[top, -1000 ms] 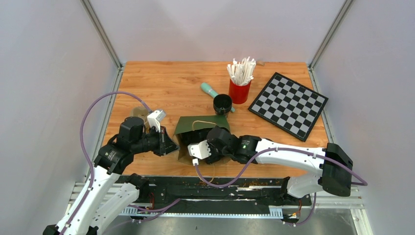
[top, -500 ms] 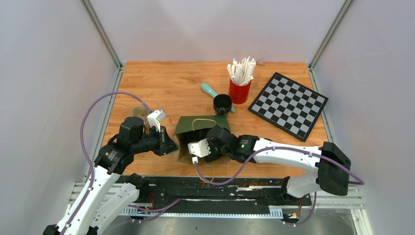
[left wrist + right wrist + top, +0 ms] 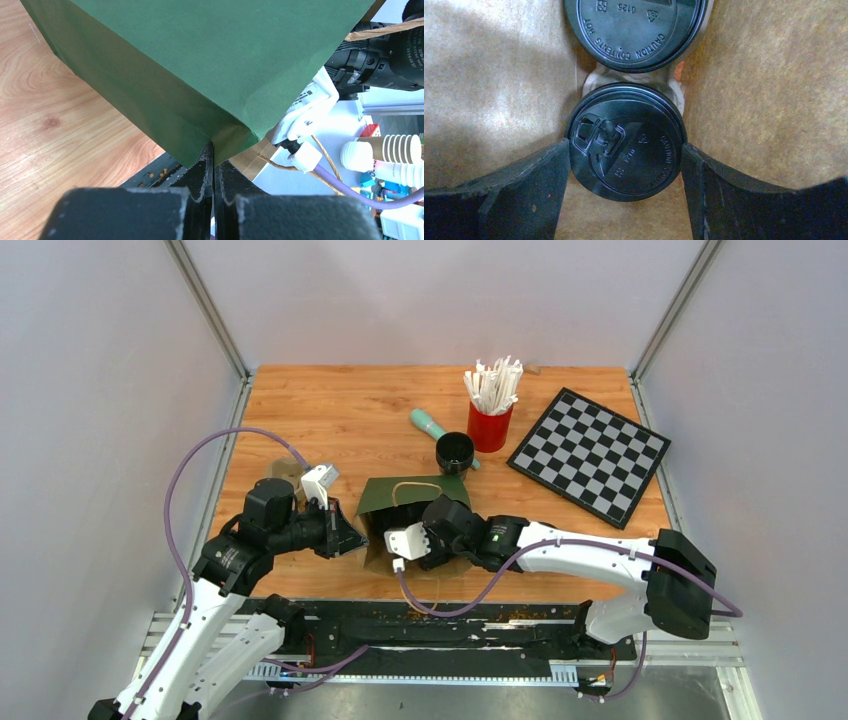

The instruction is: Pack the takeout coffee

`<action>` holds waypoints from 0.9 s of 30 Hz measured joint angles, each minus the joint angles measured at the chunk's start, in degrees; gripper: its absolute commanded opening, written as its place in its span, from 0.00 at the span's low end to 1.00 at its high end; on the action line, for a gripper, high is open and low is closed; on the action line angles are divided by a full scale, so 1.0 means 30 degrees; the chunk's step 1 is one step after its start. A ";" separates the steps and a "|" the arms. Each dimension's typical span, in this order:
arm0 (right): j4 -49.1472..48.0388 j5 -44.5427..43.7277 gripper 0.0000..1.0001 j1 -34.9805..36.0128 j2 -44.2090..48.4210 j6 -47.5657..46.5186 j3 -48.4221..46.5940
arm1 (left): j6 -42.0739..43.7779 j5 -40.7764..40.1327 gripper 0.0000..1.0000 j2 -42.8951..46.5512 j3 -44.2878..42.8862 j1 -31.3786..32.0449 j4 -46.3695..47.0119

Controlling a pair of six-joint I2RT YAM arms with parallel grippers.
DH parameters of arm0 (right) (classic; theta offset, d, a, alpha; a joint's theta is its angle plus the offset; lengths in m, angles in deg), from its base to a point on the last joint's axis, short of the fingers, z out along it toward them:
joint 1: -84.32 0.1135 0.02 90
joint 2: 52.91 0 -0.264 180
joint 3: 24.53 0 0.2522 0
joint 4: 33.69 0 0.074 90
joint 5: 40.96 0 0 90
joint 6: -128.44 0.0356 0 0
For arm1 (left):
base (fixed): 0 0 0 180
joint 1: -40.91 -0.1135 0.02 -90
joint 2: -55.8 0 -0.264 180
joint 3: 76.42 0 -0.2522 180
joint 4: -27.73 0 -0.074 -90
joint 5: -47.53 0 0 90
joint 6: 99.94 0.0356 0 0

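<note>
A green paper bag (image 3: pixel 404 499) with a brown inside (image 3: pixel 489 85) lies open in the middle of the table. My left gripper (image 3: pixel 214 150) is shut on the bag's rim at a corner (image 3: pixel 352 537), pinching the paper flat. My right gripper (image 3: pixel 625 150) reaches inside the bag, so the top view shows only its wrist (image 3: pixel 440 530). Its two fingers press against either side of a black-lidded coffee cup (image 3: pixel 626 130). A second cup with the same black lid (image 3: pixel 634 30) stands just beyond it, with pale carrier pulp between them.
A red cup of white straws (image 3: pixel 490 410) and a black cup (image 3: pixel 455 451) stand behind the bag, with a teal tool lying behind the black cup. A chessboard (image 3: pixel 590 453) lies at the right. A brown paper item (image 3: pixel 283 470) sits behind the left arm.
</note>
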 measured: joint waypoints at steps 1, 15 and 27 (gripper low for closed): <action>-0.0036 0.0007 0.69 -0.0044 -0.0029 0.0000 0.0000 | -0.0015 0.0000 0.00 0.0000 0.0000 0.0000 0.0000; -0.0437 0.0073 0.70 -0.0306 -0.0313 0.0022 0.0051 | -0.0036 0.0073 0.00 0.0015 0.0087 0.0000 0.0007; -0.0896 0.0102 0.72 -0.0444 -0.0313 0.0066 0.0379 | -0.0044 0.0131 0.00 0.0000 0.0087 0.0000 0.0022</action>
